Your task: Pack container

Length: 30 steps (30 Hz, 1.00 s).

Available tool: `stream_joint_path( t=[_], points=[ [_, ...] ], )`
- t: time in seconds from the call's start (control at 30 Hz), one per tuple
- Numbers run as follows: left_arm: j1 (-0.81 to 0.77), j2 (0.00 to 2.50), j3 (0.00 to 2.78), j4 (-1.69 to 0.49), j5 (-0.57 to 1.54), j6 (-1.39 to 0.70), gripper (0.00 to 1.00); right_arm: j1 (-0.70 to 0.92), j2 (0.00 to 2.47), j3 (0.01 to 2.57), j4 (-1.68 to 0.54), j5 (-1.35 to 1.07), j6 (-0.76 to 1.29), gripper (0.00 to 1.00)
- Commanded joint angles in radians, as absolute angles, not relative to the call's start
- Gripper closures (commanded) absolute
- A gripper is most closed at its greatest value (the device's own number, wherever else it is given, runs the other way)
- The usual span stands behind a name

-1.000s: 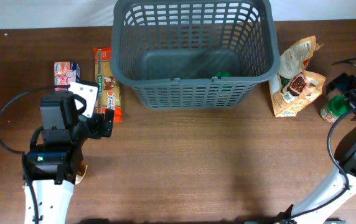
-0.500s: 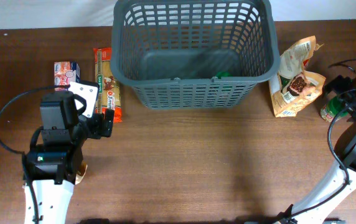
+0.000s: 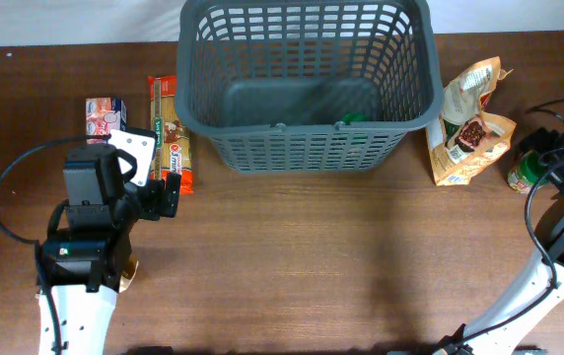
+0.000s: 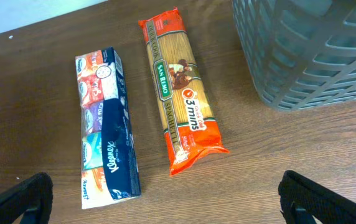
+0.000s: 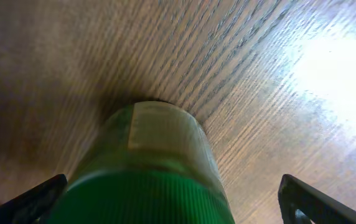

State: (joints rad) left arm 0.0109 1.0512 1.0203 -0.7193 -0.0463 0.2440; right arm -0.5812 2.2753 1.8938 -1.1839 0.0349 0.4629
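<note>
The right end effector (image 5: 175, 208) stood wide open, its jaws on either side of a jar with a green lid (image 5: 156, 155), which stood upright on the table (image 3: 312, 256); whether either jaw touched the lid could not be told. The left end effector (image 4: 168, 205) was also wide open and held nothing, hovering over bare wood just short of a spaghetti packet (image 4: 181, 118) and a pack of Kleenex tissues (image 4: 106, 130), which lay side by side and slightly apart. Beyond them, the container (image 3: 307, 148) sat at the far middle of the table, with the spaghetti just beside its left wall. A small green object (image 3: 353, 119) lay inside it against the near wall. Two snack bags (image 3: 469, 128) lay just right of the container, between it and the jar.
</note>
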Motion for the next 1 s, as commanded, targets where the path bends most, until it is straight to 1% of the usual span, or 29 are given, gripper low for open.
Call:
stream_joint_path(
  t=[0.0,0.97],
  points=[
    [0.016,1.052,1.032,-0.72,-0.057,0.256,0.01,-0.583,2.297,1.888,-1.183,0.029,0.452,0.01],
    [0.016,1.052,1.032,-0.72,-0.057,0.256,0.01,-0.575,2.297,1.842,-1.118,0.011,0.45,0.01]
  ],
)
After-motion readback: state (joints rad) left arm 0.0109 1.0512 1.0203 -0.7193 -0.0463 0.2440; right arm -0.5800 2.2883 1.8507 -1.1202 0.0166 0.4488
